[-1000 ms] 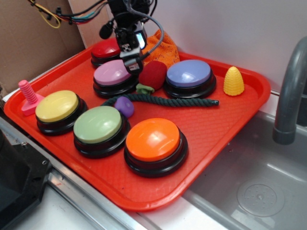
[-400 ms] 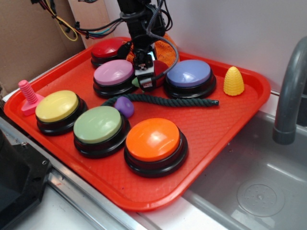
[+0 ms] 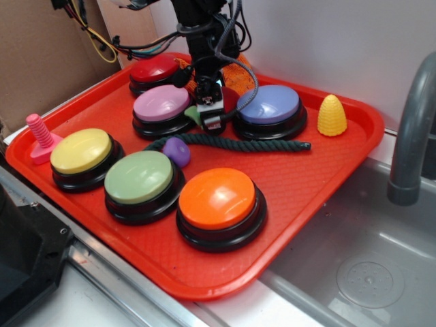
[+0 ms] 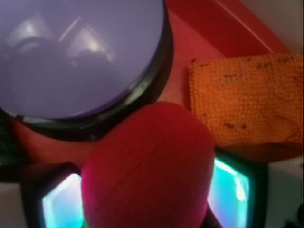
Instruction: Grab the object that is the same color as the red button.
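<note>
I have the gripper (image 3: 210, 117) lowered over the plush strawberry (image 4: 147, 166), its fingers (image 4: 59, 204) spread either side, not yet clenched. The strawberry, matching the red button, sits between them, the purple button (image 4: 80, 57) just ahead.

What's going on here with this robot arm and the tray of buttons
The robot's gripper is down over a dark-red plush strawberry, which sits between the pink button and the purple button on the red tray. In the wrist view the strawberry fills the space between the two fingers, with the orange knitted cloth just behind. Whether they are squeezing it yet isn't clear. The red button sits at the back.
</note>
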